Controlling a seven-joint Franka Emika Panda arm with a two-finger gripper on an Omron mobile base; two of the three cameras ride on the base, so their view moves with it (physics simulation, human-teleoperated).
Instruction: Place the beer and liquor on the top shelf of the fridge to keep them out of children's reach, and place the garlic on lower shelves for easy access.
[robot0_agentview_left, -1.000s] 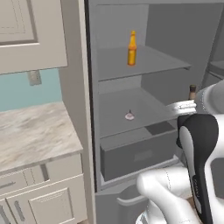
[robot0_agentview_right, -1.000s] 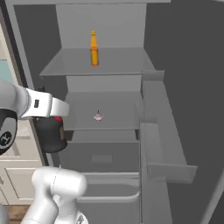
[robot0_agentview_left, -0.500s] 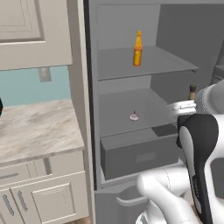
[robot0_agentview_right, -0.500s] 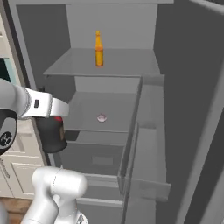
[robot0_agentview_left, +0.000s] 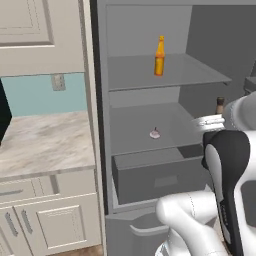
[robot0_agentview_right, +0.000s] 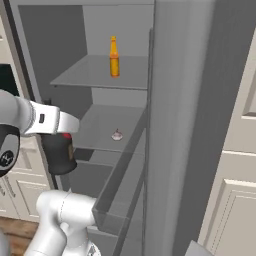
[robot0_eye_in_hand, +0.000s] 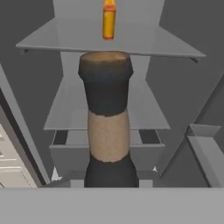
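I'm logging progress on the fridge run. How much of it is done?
Done, by the look of it: the beer stands on the top shelf, and the garlic lies on the shelf below. In hand: the gripper is shut on the liquor, held upright outside the fridge, below top-shelf height. Left: raise the liquor and set it on the top shelf by the beer.

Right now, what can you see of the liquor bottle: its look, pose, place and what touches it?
The liquor is a squat black bottle with a wide rounded body, a tan band on its neck and a dark cap, seen close up in the hand view. It stands upright in the air outside the fridge, level with the lower shelves, held by the gripper, which is shut on it near the neck. It touches no shelf and is not yet on the top shelf.
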